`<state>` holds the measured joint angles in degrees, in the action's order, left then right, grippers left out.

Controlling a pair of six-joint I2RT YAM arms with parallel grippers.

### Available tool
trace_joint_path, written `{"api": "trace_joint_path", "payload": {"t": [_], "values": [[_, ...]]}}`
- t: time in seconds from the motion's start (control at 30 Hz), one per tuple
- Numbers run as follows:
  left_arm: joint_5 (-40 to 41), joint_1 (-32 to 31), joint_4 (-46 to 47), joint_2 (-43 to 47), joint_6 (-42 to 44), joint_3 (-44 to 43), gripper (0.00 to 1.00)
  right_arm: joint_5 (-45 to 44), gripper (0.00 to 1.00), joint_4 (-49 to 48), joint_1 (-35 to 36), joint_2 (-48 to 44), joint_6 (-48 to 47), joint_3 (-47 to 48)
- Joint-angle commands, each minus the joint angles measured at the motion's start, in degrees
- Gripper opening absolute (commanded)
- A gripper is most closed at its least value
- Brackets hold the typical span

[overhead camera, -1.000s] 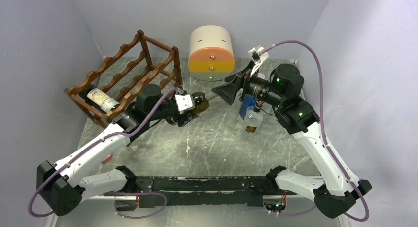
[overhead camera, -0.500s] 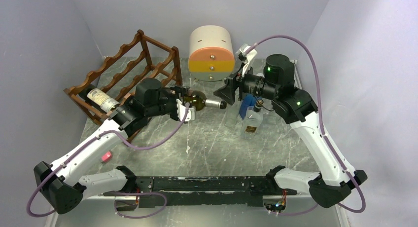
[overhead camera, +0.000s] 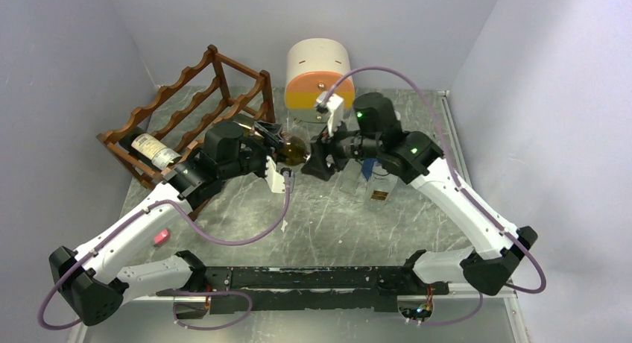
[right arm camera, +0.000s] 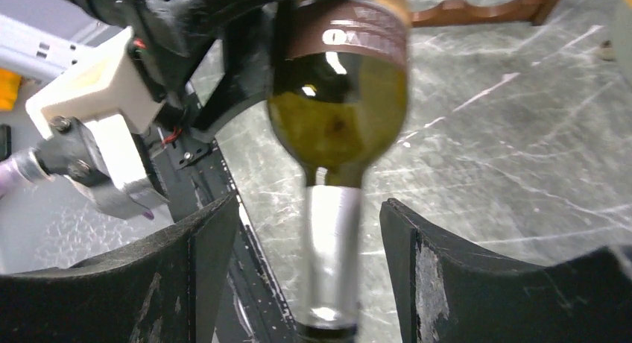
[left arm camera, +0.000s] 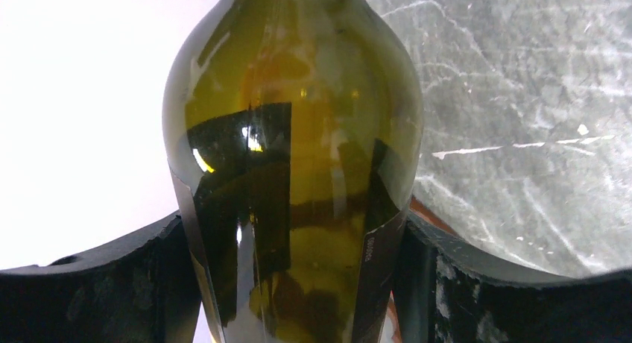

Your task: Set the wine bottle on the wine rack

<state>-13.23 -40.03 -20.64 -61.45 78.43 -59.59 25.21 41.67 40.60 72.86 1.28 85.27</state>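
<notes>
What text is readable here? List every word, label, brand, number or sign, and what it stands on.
Nothing can be read for certain.
Green wine bottle, brown label: white lettering, too blurred to read.
Same bottle, label edge in the left wrist view: tiny vertical print, too small.
Racked bottle lying in the wine rack, white label: too small.
Clear bottle, label: too small.

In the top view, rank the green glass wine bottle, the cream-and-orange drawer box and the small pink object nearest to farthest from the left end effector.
1. Green glass wine bottle: gripped in the left end effector.
2. Cream-and-orange rounded drawer box: behind, by the back wall.
3. Small pink object: near side, far left.
</notes>
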Motion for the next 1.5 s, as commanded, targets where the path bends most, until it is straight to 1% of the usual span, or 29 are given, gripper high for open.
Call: {"api": "trace_joint_path", "payload": {"t": [0.0, 0.13, 0.37, 0.53, 0.77, 0.87, 1.03, 1.1, 1.17, 1.27, 1.3, 1.47], "values": [[2.73, -0.65, 5.90, 0.60, 6.31, -0.61, 0.07, -6.05, 0.74, 1.13, 5.24, 3.08, 0.74, 0.27], [2.27, -0.74, 7.47, 1.89, 7.23, 0.79, 0.07, -8.31, 0.71, 0.46, 5.94, 4.70, 1.31, -0.28], [2.82, -0.86, 9.04, 2.63, 8.57, 2.04, 0.07, -8.59, 0.60, 0.34, 6.32, 5.81, 1.54, -0.89], [2.98, -0.98, 8.44, 3.05, 8.06, 1.34, 0.07, -9.37, 0.60, 2.22, 6.73, 6.06, 0.83, -1.23], [2.08, -0.93, 8.88, 3.56, 7.21, 1.70, 0.07, -9.61, 0.66, 1.29, 6.76, 4.76, 1.04, -3.82], [1.56, -0.93, 8.60, 3.42, 7.10, 1.33, 0.07, -9.52, 0.65, 1.40, 6.72, 5.30, 0.92, -3.49], [1.76, -0.97, 8.12, 3.03, 6.54, 0.66, 0.07, -9.10, 0.53, 0.92, 6.81, 5.90, 1.20, -3.60], [1.77, -0.95, 7.81, 2.86, 6.54, 0.47, 0.07, -8.89, 0.52, 0.24, 6.90, 5.89, 1.63, -3.92], [1.70, -1.01, 7.54, 2.71, 6.48, 0.36, 0.07, -8.85, 0.54, -0.32, 7.11, 6.03, 1.77, -3.85], [1.73, -0.93, 7.63, 2.62, 6.58, 0.37, 0.07, -9.17, 0.65, -0.61, 7.65, 6.72, 1.63, -3.01], [1.99, -0.97, 7.48, 2.55, 6.66, 0.36, 0.07, -9.35, 0.67, -0.62, 7.90, 6.96, 1.55, -2.77], [2.35, -1.02, 7.78, 2.49, 7.12, 0.51, 0.07, -9.85, 0.71, -0.69, 8.50, 7.56, 0.89, -2.42]]}}
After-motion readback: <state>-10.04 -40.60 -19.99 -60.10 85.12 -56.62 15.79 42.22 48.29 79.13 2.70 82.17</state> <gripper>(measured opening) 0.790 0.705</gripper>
